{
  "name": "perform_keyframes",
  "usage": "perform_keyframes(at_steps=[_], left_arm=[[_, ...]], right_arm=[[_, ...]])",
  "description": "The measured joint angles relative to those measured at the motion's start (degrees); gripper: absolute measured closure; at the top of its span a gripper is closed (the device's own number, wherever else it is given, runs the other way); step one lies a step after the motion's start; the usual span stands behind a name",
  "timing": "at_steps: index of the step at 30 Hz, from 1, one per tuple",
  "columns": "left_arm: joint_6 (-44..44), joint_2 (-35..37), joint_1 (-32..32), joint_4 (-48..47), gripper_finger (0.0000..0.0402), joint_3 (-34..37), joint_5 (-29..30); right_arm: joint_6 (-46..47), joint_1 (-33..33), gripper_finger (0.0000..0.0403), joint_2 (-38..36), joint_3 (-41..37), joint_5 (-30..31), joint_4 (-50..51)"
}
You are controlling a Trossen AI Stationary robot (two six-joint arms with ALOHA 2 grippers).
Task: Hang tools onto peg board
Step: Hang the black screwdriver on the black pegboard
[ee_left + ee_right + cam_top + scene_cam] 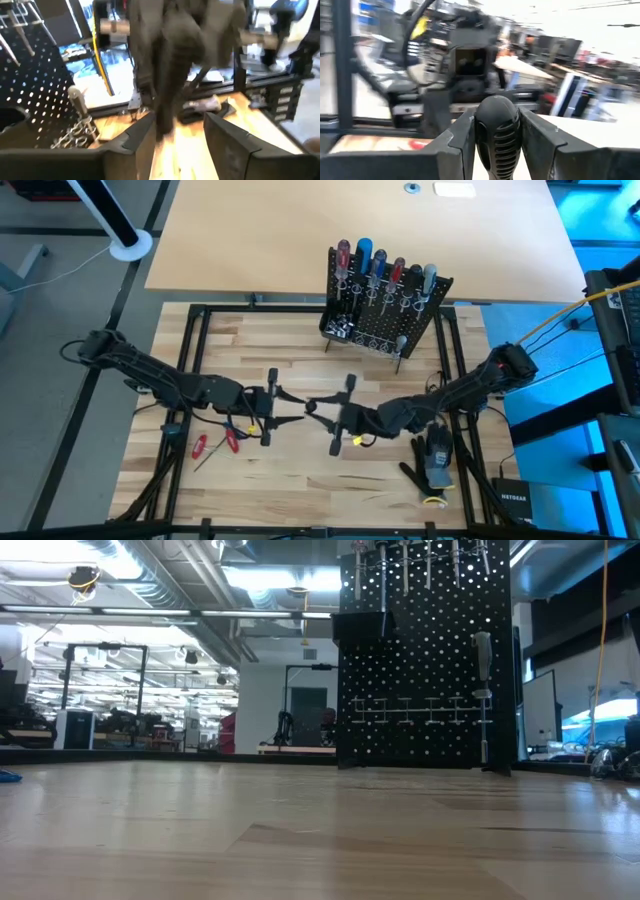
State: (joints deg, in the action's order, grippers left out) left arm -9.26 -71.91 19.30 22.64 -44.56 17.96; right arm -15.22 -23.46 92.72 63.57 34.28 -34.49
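Bright overhead strip lights glare in the low view, both wrist views smear with motion blur.

An open-plan robotics lab: exposed ceiling ducts [170, 585], strip lights, distant equipment racks [110, 690] behind the workbench [300, 840].

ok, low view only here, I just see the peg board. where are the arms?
Observer: Both meet mid-table, short of the peg board; the left gripper faces the right gripper.
Operator: anything held?
Observer: The right gripper is shut on a black ribbed tool handle. The left gripper is open, with nothing between its fingers.
Operator: tools on the table?
Observer: Two red-handled tools lie beside the left arm.
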Motion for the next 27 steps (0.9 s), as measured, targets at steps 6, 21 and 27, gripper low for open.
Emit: perform_keyframes(at_steps=[6,21,27], left_arm=[[2.9,4.5,0.1,-9.5,0.024,0.0,6.7],[19.9,7.1,1.0,-19.8,0.0262,11.1,9.2],[21.2,7.1,0.4,-13.8,0.0263,15.1,9.3]], right_arm=[[-3.2,-3.4,0.0278,-4.5,0.0,15.6,6.7],[22.0,-4.6,0.0278,-12.0,0.0,40.5,41.6],[53.1,-4.6,0.0278,-13.8,0.0,48.3,69.9]])
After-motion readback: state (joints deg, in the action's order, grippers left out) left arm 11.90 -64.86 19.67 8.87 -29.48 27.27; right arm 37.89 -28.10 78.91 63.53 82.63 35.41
